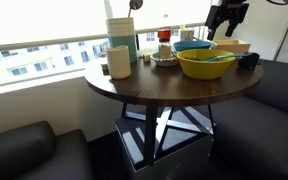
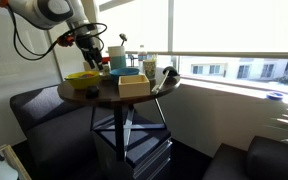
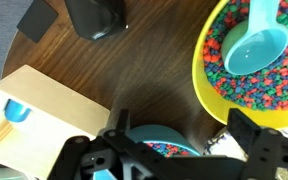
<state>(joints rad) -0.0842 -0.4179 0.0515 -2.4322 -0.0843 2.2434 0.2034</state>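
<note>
1. One arm is in play, and we see its gripper [image 3: 172, 150] hanging over the round, dark wood-grain table [image 3: 134, 70]. Its jaws are spread wide with nothing between them.
2. Right beneath it in the wrist view sits the blue bowl [image 3: 156, 134], smooth-rimmed, with multicoloured beads showing inside. The black fingers [image 3: 84, 160] straddle it from above, and they do not touch it.
3. Just beside it we have the yellow bowl [image 3: 200, 62], round and glossy and full of the same bright beads. A teal plastic scoop [image 3: 256, 45] lies in them.
4. On the blue bowl's other side we spot a pale wooden box [image 3: 54, 105], open-topped and square-edged.
5. Further across the table, a matte black rounded object [image 3: 94, 15] sits apart from both bowls.
6. In an exterior view, a tall teal-and-white jug [image 1: 121, 38] and a cream cup [image 1: 119, 62] stand near the table's rim, well apart from the gripper.
</note>
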